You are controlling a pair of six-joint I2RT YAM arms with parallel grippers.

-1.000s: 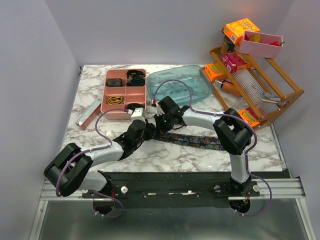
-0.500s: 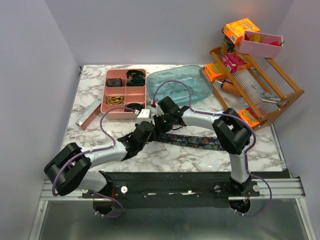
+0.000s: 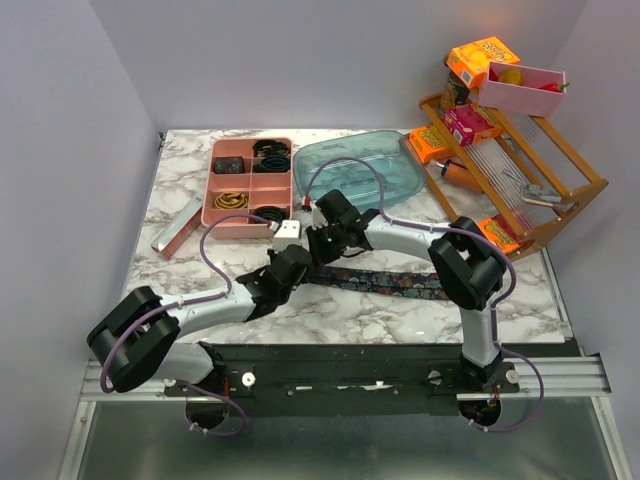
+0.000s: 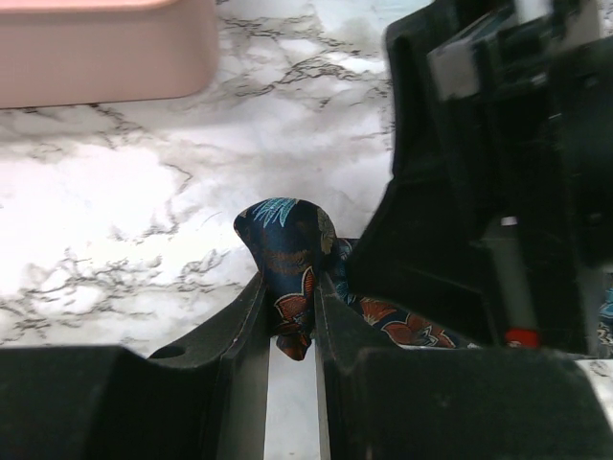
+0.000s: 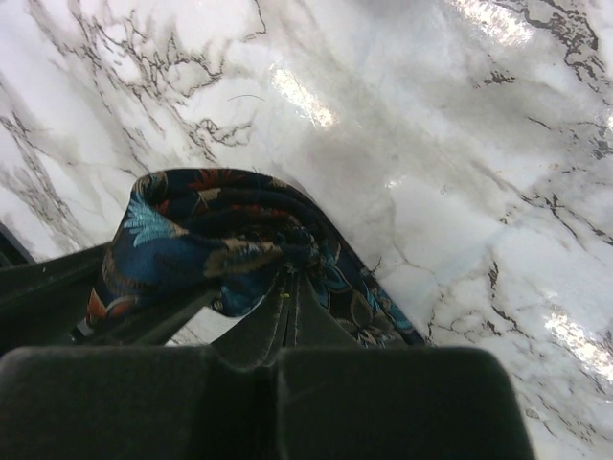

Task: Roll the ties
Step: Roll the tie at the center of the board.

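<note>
**Left gripper.** The left gripper (image 4: 290, 321) is clamped on a raised fold of the tie (image 4: 285, 240). Its wrist view shows dark floral fabric pinched between the two fingers (image 4: 241, 321), with the fold standing up above the tips. In the overhead view this gripper (image 3: 300, 262) sits low over the marble table (image 3: 390, 315), near the middle and just near of the pink tray (image 3: 212, 190).

**Right gripper.** The right gripper (image 5: 287, 311) is clenched, its fingers closed together. The tie's (image 5: 201, 235) pleats gather into its tips, so it appears to be nipping the cloth. From above, it (image 3: 322, 246) stands just to the right of the left gripper, close against it. In the left wrist view its black body (image 4: 498, 172) fills the right side.

**Tie.** One end is bunched into a loose loop between the two grippers, lifted partly off the marble. The rest of the tie (image 3: 400, 283) lies flat on the table, running right from the grippers and passing under the right arm.

**Surroundings.** The pink tray holds dark rolled items in several compartments, and one is yellowish. A teal translucent bin (image 3: 400, 170) lies to the right of the tray at the far side. A wooden rack (image 3: 585, 185) with orange snack boxes leans at the far right.
</note>
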